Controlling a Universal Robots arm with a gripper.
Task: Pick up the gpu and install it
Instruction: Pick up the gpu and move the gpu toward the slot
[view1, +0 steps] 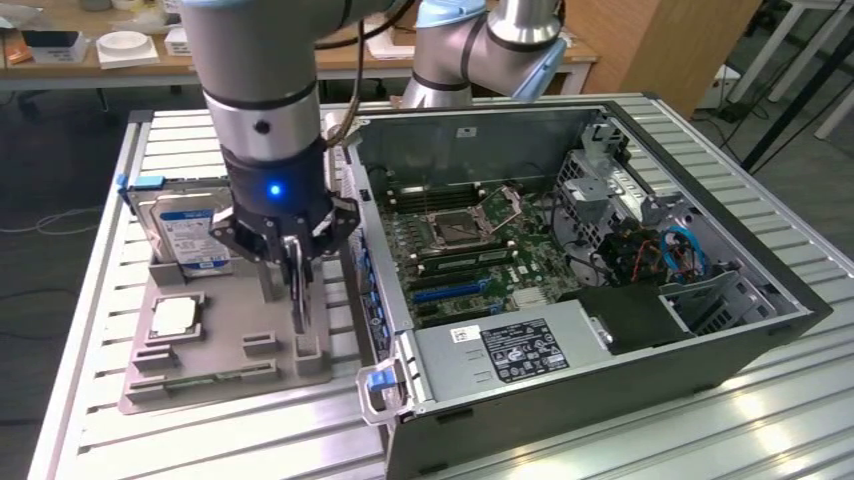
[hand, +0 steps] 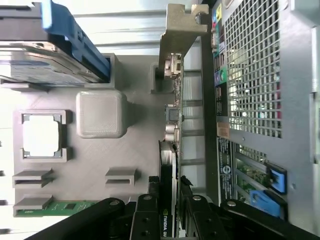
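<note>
Pointing straight down over the gray tray (view1: 214, 352), the pincer (view1: 296, 262) pinches the upright gpu (view1: 302, 305).

The exterior camera sits high and a bit far, looking down on the grey tray (view1: 220, 340) and the open computer case (view1: 467, 140). The wrist camera looks down past the gripper (hand: 170, 215) and gpu (hand: 169, 160), very close. Both see tray and case.

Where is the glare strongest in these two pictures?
Exterior view: light bounces off the metal table slats at the exterior view's right; a blue lamp glows on the arm. Wrist view: the CPU chip is washed out white; the hand around the gpu looks dark.
</note>
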